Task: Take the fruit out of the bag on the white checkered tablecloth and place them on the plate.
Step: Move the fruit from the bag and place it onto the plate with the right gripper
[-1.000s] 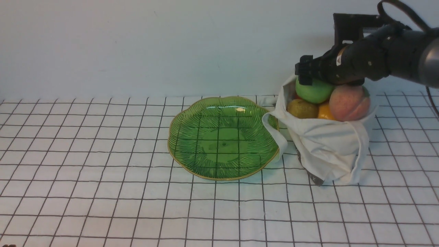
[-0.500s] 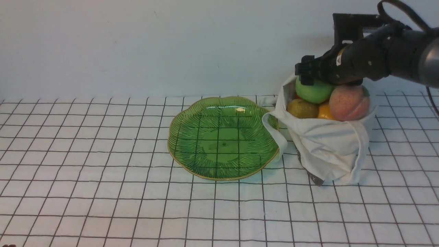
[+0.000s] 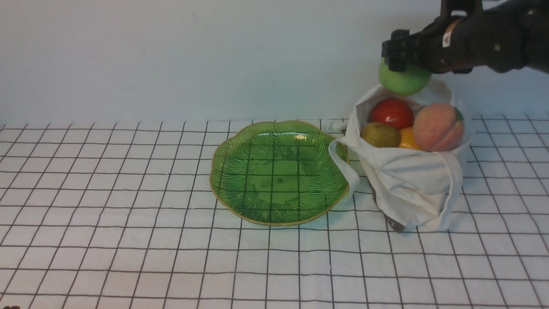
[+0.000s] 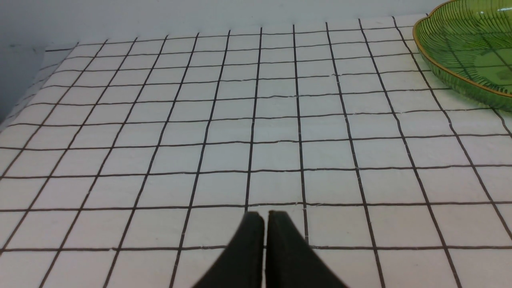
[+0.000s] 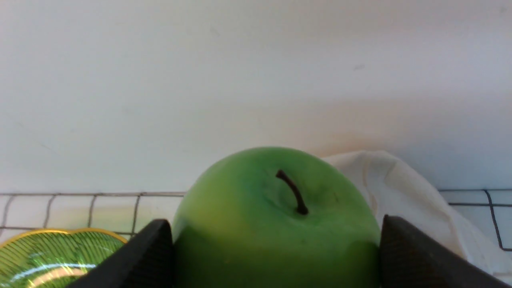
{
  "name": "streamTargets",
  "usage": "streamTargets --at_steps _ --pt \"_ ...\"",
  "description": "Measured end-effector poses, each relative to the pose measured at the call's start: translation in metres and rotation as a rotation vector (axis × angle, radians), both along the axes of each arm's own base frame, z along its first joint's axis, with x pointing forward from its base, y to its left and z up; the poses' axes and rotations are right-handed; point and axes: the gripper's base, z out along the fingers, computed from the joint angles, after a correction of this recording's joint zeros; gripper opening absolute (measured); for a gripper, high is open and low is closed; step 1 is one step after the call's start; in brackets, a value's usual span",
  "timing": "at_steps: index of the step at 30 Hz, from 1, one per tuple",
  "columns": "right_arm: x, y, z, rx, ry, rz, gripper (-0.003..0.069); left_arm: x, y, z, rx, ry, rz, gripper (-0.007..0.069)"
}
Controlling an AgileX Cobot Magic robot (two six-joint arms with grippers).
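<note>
Holding the green apple point(image 3: 405, 81) clamped between its jaws just above the bag point(image 3: 407, 184), your right gripper point(image 3: 396, 60) has the plate point(image 3: 274, 171) down to its left, just beside the bag; 4 fruits point(image 3: 392, 112) sit in the bag, and the left gripper point(image 4: 264, 224) hangs closed, empty.

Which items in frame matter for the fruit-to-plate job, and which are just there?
Job: green apple held in right hand; red fruit, pear, orange-yellow fruit, peach in bag; plate; tablecloth.

Just there: left hand, shut over the tablecloth; wall.
</note>
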Motion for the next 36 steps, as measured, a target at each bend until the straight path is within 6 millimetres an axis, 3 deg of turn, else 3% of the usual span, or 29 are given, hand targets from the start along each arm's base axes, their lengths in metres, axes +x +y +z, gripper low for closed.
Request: streamTargets --at_steps 4,7,11,12,13,16,19,22,25,31,36 --pt "-0.017 0.015 0.017 -0.017 0.004 0.064 0.0597 0.0 0.0 0.0 0.0 0.0 0.0 -0.0008" --pt "-0.034 0.05 0.017 -0.033 0.049 0.191 0.0597 0.0 0.0 0.0 0.0 0.0 0.0 -0.0008" --pt "-0.045 0.095 -0.003 -0.03 0.107 0.325 0.0597 0.0 0.0 0.0 0.0 0.0 0.0 -0.0008" --pt "-0.045 0.097 -0.004 -0.031 0.111 0.33 0.0597 0.0 0.0 0.0 0.0 0.0 0.0 -0.0008" --pt "-0.045 0.112 -0.017 -0.036 0.12 0.366 0.0597 0.0 0.0 0.0 0.0 0.0 0.0 -0.0008" --pt "-0.041 0.13 -0.039 -0.045 0.135 0.399 0.0597 0.0 0.0 0.0 0.0 0.0 0.0 -0.0008" --pt "-0.035 0.139 -0.059 -0.05 0.145 0.413 0.0609 0.0 0.0 0.0 0.0 0.0 0.0 -0.0008" --pt "-0.03 0.144 -0.077 -0.054 0.159 0.415 0.0674 0.0 0.0 0.0 0.0 0.0 0.0 -0.0008" --pt "-0.028 0.145 -0.082 -0.056 0.171 0.413 0.0687 0.0 0.0 0.0 0.0 0.0 0.0 -0.0008" --pt "-0.029 0.143 -0.081 -0.08 0.173 0.417 0.0691 0.0 0.0 0.0 0.0 0.0 0.0 -0.0008" --pt "-0.04 0.134 -0.055 -0.132 0.171 0.42 0.0679 0.0 0.0 0.0 0.0 0.0 0.0 -0.0008"
